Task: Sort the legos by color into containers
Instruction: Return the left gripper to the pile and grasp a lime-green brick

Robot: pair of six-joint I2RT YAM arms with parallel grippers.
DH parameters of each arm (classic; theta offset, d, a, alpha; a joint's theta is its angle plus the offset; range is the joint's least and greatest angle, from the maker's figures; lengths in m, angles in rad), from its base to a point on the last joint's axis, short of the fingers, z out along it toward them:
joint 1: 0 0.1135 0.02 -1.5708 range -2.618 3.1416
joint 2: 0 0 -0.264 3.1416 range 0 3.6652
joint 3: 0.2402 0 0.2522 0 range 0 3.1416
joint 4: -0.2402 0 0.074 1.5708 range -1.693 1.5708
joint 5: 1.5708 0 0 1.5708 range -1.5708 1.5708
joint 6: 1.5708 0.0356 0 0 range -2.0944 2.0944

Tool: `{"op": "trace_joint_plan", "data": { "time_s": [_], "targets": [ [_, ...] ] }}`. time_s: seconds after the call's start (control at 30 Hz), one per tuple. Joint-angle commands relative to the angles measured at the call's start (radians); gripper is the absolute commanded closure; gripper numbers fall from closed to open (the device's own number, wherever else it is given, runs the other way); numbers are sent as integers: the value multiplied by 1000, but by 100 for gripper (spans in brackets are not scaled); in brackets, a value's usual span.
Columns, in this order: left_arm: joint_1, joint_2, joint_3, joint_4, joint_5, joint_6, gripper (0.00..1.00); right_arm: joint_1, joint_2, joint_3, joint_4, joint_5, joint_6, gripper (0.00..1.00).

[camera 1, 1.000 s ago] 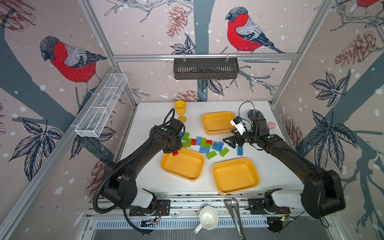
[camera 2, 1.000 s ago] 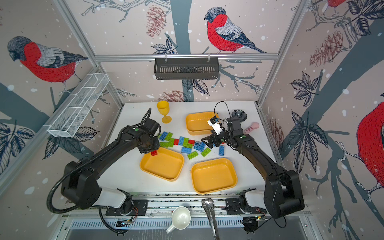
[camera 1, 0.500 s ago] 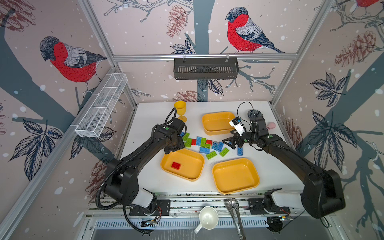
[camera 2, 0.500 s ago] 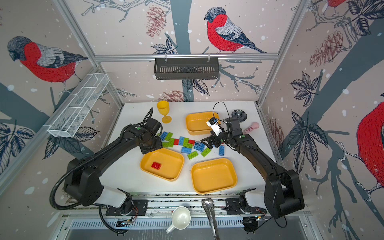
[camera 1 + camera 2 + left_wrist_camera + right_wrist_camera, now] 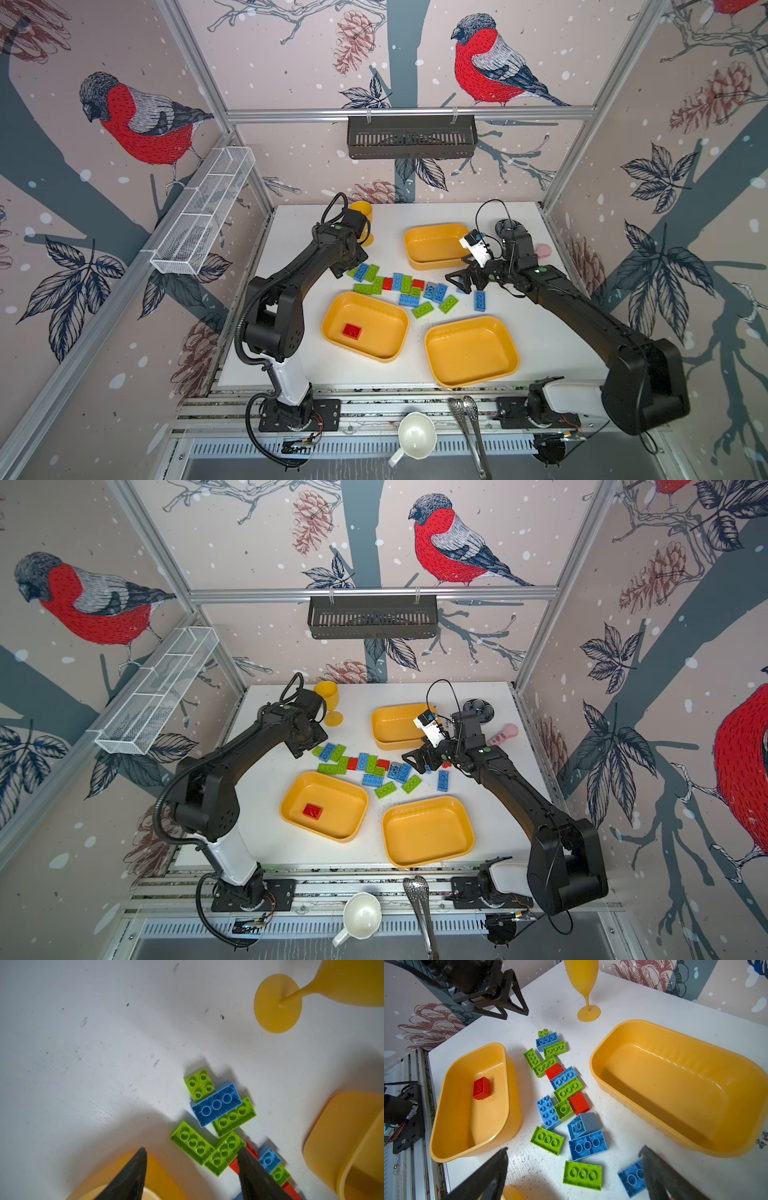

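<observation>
Red lego [image 5: 352, 331] now in tray [image 5: 378, 332]. Left gripper [image 5: 192, 1148] open, empty, back over lego pile [image 5: 405, 284]. Right gripper [image 5: 573, 1148] open, unmoved.

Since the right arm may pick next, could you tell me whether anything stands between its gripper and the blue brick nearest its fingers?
Nothing visible does: the open right gripper hovers over the blue brick, which lies apart from the nearest green brick.

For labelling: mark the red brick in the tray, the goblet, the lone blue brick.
red brick [image 5: 352, 331], in a top view, upper face
goblet [image 5: 588, 1014], right wrist view, round foot
lone blue brick [image 5: 480, 301], in a top view, middle
</observation>
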Motion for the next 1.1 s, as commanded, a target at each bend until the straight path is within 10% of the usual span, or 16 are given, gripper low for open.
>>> {"op": "trace_joint_plan", "data": {
  "time_s": [0.0,1.07],
  "targets": [
    [16,57,30,29,-22,-40,31,-5,1,16,21,-2,-13,1],
    [57,253,9,178,59,-71,65,-31,9,15,-24,-5,-29,1]
  ]
}}
